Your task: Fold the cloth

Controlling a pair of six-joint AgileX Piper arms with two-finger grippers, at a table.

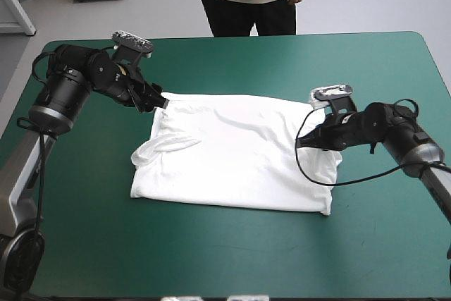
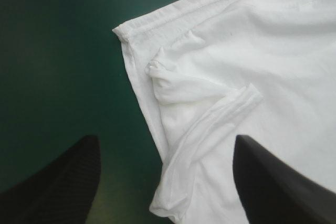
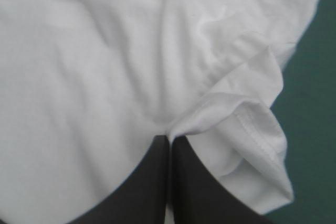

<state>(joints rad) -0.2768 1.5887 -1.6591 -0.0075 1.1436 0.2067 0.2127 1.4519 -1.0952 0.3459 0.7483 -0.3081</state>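
Note:
The white T-shirt [image 1: 239, 153] lies spread on the teal-green cover as a rough rectangle, with a sleeve fold [image 1: 169, 144] lying across its left side. My left gripper [image 1: 161, 101] sits at the shirt's far left corner. In the left wrist view this gripper [image 2: 165, 145] is open, its fingers astride the shirt's left edge [image 2: 142, 93] and a crumpled sleeve [image 2: 210, 119]. My right gripper [image 1: 301, 143] is moving above the shirt's right side. In the right wrist view it [image 3: 169, 137] is shut on a pinched ridge of the T-shirt [image 3: 79, 77], beside a hemmed flap [image 3: 257, 135].
The teal-green cover [image 1: 211, 259] shows on every side of the shirt, widest at the left and at the right. The table's far edge [image 1: 232, 36] runs a short way behind the shirt.

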